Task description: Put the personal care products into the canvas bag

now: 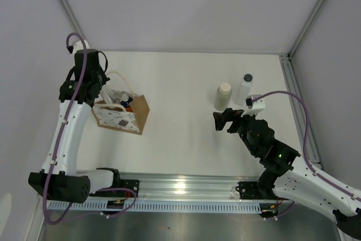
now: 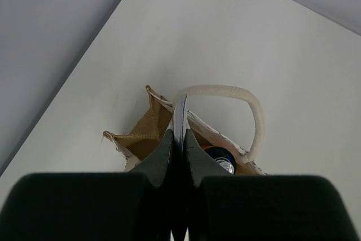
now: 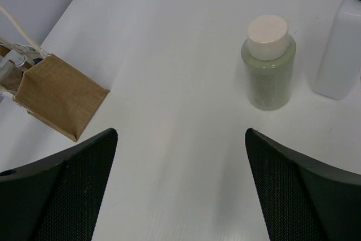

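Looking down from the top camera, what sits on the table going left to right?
canvas bag → cream-capped bottle → translucent bottle with dark cap

Left arm (image 1: 69, 136) and right arm (image 1: 316, 187): white links joined by black joint housings, each rising from a black base (image 1: 59, 187) at the counter's near edge. A purple cable (image 1: 78, 38) runs along each arm (a small green light (image 1: 278, 155) glows on the right arm's black housing). The fingers (image 3: 299, 190) of the right gripper (image 3: 180, 134) are matte black wedges with a fine dotted texture.
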